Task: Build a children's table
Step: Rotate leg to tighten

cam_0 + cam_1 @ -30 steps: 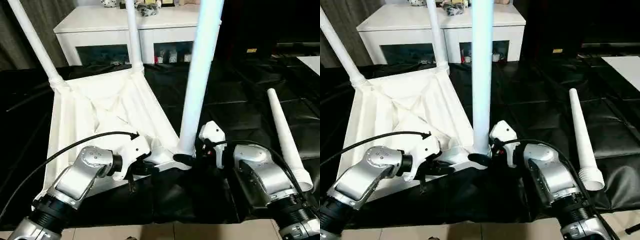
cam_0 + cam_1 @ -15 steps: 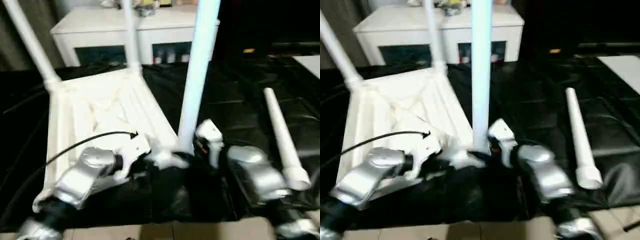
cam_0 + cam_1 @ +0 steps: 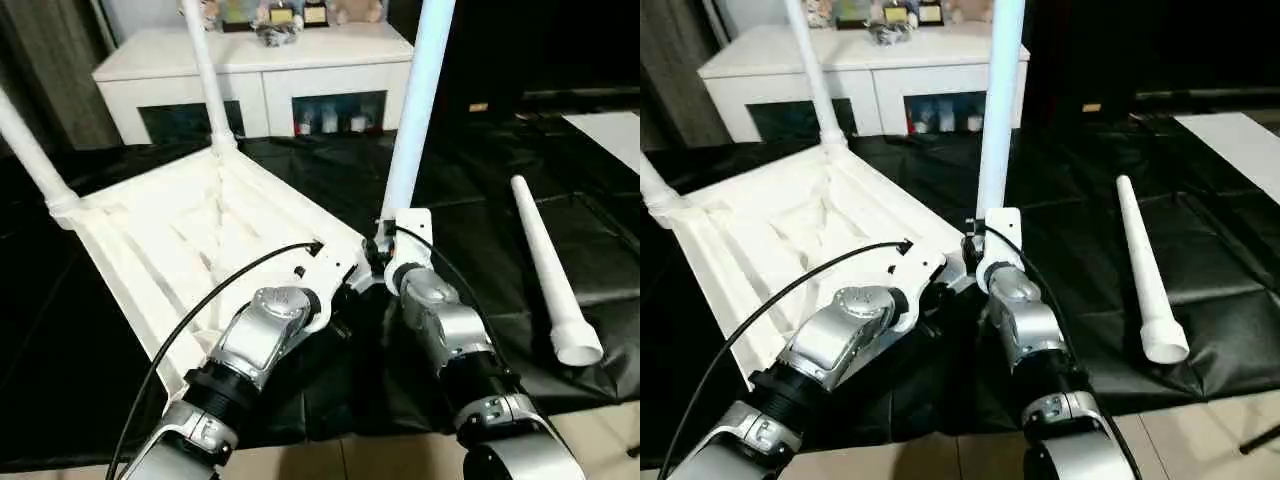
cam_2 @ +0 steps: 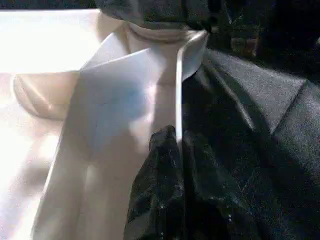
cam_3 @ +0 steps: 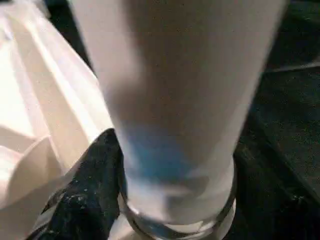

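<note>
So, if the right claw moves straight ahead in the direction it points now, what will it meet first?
Most likely the upright leg nearest the robot. The right claw points at its lower end, where it joins the corner of the upturned table top, with a finger already on each side of it. Whether they touch is unclear.

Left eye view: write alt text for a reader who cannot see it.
An upside-down white children's table lies on black sheeting, three legs fitted and pointing up. Both robot arms reach its near corner, the right gripper at the nearest leg. A fourth leg lies loose to the right.
</note>
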You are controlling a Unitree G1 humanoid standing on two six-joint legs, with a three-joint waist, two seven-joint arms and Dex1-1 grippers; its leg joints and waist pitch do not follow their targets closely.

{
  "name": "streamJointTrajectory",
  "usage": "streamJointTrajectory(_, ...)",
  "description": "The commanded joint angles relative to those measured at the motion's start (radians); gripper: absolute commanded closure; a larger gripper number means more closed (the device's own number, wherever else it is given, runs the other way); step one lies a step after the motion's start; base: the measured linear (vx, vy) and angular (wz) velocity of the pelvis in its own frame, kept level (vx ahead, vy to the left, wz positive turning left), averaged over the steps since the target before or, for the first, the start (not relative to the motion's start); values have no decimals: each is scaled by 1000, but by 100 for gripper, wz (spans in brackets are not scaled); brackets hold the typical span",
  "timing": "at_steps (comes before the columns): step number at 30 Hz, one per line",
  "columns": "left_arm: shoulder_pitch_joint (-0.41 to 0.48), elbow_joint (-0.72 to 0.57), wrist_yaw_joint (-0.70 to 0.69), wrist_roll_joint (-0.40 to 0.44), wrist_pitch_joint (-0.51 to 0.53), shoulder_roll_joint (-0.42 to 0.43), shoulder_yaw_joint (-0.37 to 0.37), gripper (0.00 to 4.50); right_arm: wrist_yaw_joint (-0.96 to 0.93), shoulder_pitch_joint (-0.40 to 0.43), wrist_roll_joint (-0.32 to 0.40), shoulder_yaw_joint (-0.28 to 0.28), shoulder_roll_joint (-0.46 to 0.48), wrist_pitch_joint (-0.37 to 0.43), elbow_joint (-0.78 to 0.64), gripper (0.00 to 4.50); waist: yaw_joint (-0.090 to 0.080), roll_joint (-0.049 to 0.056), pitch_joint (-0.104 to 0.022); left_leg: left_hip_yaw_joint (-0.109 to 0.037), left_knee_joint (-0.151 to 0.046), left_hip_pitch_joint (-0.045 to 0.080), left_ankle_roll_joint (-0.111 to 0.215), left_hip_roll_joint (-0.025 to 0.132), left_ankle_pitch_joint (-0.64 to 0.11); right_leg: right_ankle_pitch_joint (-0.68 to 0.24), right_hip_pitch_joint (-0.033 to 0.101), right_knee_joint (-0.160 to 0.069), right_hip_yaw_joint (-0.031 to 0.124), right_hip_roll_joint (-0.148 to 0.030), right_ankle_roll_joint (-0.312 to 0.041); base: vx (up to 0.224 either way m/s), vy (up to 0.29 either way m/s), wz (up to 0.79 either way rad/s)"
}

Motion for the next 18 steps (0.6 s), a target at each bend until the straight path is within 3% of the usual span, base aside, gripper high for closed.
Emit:
streamJointTrajectory(1, 16, -27, -25, 17, -60, 47, 15, 450, 81, 17, 40, 14, 7, 3, -11, 121, 0, -14, -49, -34, -95, 16, -21, 56, -422, -333, 17, -85, 32, -45, -124, 0, 0, 0)
streamJointTrajectory(4, 39, -68, -87, 6, -55, 85, -6, 450, 162, 18, 48, 39, -24, -5, -39, 88, 0, -15, -47, -34, -93, 13, -9, 56, -421, -381, 18, -87, 33, -49, -126, 0, 0, 0)
streamJointTrajectory(5, 59, -102, -146, -1, -71, 124, -29, 450, 233, 24, 42, 74, -62, -8, -68, 88, 4, -14, -49, -33, -90, 17, -8, 57, -412, -385, 16, -87, 34, -50, -130, 0, 0, 0)
streamJointTrajectory(6, 63, -110, -158, -4, -71, 132, -32, 450, 250, 27, 42, 80, -71, -7, -76, 88, 4, -16, -52, -30, -89, 13, -3, 60, -372, -342, 18, -82, 36, -49, -139, 0, 0, 0)
streamJointTrajectory(7, 86, -150, -228, -18, -77, 177, -47, 450, 353, 46, 38, 121, -128, -4, -123, 88, 7, -21, -53, -30, -88, 12, 5, 60, -352, -320, 20, -80, 35, -47, -145, 0, 0, 0)
streamJointTrajectory(8, 86, -150, -228, -18, -77, 177, -47, 450, 353, 46, 38, 121, -128, -4, -123, 88, 12, -16, -53, -27, -87, 12, 14, 64, -319, -275, 19, -74, 37, -45, -156, 51, -21, 0)
streamJointTrajectory(10, 122, -214, -359, -52, -135, 247, -64, 450, 555, 94, 40, 190, -242, -20, -213, 88, 18, -16, -58, -24, -80, 11, 29, 64, -258, -178, 24, -64, 35, -41, -185, 56, -16, -1)
streamJointTrajectory(12, 134, -239, -401, -69, -143, 269, -67, 450, 628, 113, 40, 210, -281, -27, -243, 88, 25, -13, -64, -20, -68, 9, 71, 64, -155, -7, 30, -42, 34, -38, -222, 67, 0, -3)
streamJointTrajectory(13, 142, -261, -433, -86, -139, 285, -69, 450, 687, 129, 40, 226, -312, -35, -267, 88, 24, -12, -62, -19, -68, 8, 81, 64, -140, 16, 28, -41, 34, -37, -235, 57, 10, -4)
streamJointTrajectory(16, 156, -310, -492, -112, -113, 324, -76, 450, 818, 163, 46, 259, -385, -51, -321, 88, 36, -10, -73, -18, -53, 14, 114, 65, -75, 104, 31, -28, 32, -35, -273, 0, 0, 0)
streamJointTrajectory(18, 158, -319, -502, -115, -112, 332, -77, 450, 854, 170, 54, 268, -403, -48, -334, 88, 41, -11, -66, -15, -51, 10, 136, 65, -75, 92, 27, -28, 32, -34, -288, 0, 0, 0)
